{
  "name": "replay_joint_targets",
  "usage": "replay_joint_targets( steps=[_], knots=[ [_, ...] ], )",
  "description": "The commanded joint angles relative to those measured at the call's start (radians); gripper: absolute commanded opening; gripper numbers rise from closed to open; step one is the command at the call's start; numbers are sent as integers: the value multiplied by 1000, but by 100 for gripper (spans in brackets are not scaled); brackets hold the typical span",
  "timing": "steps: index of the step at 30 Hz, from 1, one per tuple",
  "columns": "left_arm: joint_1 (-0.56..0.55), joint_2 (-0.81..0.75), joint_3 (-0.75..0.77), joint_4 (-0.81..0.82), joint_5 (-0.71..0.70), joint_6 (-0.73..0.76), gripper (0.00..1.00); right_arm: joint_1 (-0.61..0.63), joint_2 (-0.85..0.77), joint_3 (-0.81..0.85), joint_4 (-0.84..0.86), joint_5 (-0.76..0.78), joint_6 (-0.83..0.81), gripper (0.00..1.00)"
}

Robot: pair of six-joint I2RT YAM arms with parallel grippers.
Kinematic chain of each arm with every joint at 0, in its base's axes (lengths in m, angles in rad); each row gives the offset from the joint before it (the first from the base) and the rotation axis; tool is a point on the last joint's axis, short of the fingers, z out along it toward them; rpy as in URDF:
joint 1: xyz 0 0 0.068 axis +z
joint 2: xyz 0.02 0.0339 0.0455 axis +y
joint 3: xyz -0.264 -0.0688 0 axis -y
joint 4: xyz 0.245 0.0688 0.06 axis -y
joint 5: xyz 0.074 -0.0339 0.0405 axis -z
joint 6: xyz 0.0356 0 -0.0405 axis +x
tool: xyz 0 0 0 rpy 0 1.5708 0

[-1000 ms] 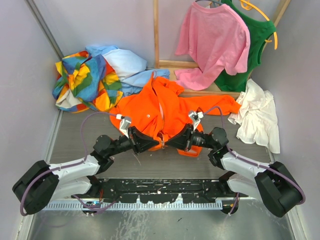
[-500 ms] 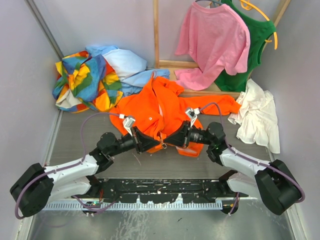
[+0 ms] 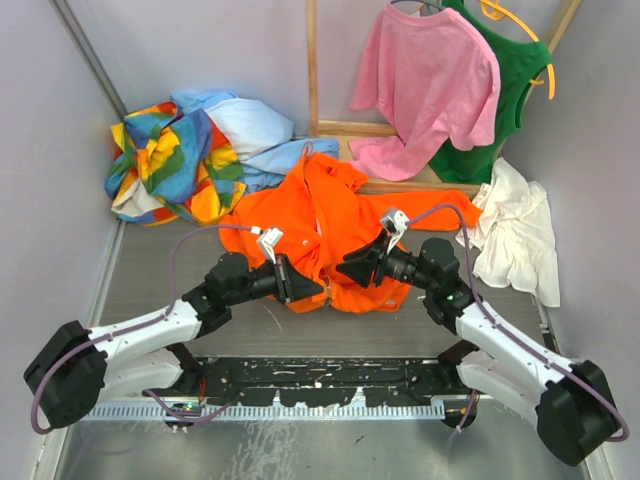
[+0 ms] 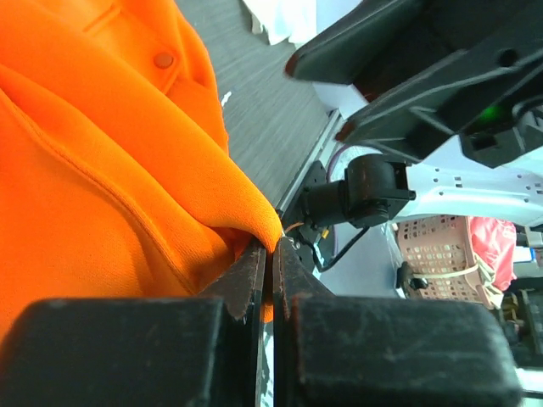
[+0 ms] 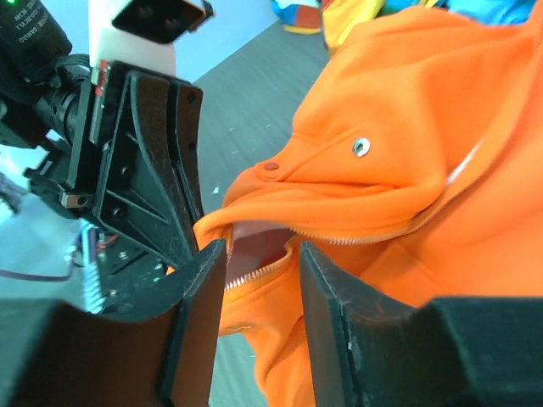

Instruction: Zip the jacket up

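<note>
A: Your left end effector (image 4: 271,248) is clamped tight on a hem edge of the orange jacket (image 4: 93,161).

B: Your right end effector (image 5: 261,254) has its fingers spread and grips nothing. The unzipped zipper (image 5: 356,240) lies just beyond them.

A: The jacket lies crumpled on the table (image 3: 140,260) ahead of both.

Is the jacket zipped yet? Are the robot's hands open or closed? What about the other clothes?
Bright orange fabric jacket: lying crumpled.
Zipper: open at the near end, lining showing.
Left gripper: shut on the jacket's edge.
Right gripper: open, by the zipper.
Pink T-shirt: hanging up.
Green top: hanging behind it.
Multicoloured patchwork garment: crumpled heap.
</note>
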Motion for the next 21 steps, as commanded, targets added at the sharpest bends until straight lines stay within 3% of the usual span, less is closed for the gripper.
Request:
replay_joint_targets(
  steps=[1,11,21],
  knots=[
    [-2,19,57,-22,53,-65,0,51,-85,63,-181,136,-240,47],
    [0,10,69,-56,64,-94,0,361,-218,-28,-240,393,-609,58],
    [0,19,75,-71,72,-99,0,665,-271,-182,-39,756,-857,67]
  ],
)
